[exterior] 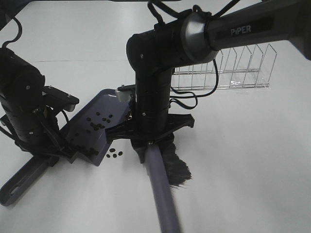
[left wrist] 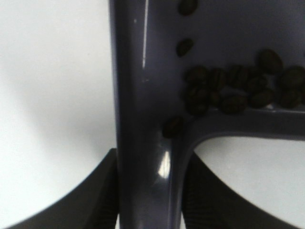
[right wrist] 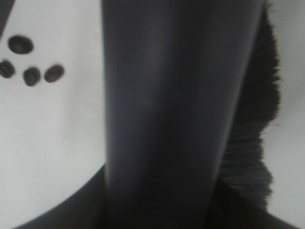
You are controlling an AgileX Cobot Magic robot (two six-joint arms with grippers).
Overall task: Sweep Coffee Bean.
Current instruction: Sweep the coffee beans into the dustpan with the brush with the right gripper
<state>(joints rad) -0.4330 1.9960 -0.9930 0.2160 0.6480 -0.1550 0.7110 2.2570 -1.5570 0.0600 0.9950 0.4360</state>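
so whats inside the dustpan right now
Coffee beans scattered across the dustpan floor, many bunched against its back wall by the handle. A few more lie outside on the table. The right arm hides the pan's far corner, so beans there cannot be seen.

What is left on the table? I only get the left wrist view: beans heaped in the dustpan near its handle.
Observer: A few coffee beans lie on the table just outside the dustpan lip.
Operator: And where is the sweeping tool?
Observer: The right claw grips the brush by its handle; the bristles sit to the right of those loose beans, not touching them.
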